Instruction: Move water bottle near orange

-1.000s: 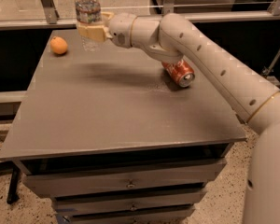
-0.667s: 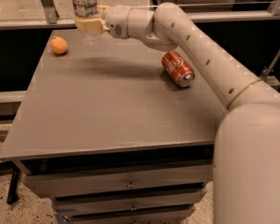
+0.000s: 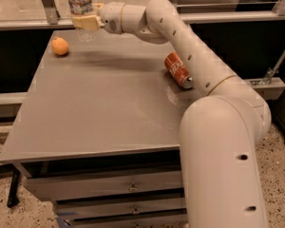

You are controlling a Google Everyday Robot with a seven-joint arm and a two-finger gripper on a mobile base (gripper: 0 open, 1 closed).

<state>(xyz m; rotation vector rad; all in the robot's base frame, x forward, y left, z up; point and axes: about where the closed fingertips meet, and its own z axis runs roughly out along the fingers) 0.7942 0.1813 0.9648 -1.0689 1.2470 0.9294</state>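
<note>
- While it hovers over the table's far-left corner, my pale two-finger gripper (image 3: 84, 22) is clamped round the upright clear ribbed plastic water bottle (image 3: 80, 3).
- Small round orange fruit (image 3: 60, 46) lies near, just front-left of bottle.
- Risk: bottle topples if released above grey tabletop (image 3: 99, 108); base isn't touching.
- Risk: drifting left nudges orange fruit, which could roll off the edge.

Cream tubular arm (image 3: 194, 51), dark holes (image 3: 242, 156); yellowish gripper (image 3: 83, 22) top-left

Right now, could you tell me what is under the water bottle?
Only bare tabletop shows under the water bottle, which the gripper grips near the table's far edge. The orange sits apart, beside it. The gripper hides the bottle's middle.
</note>
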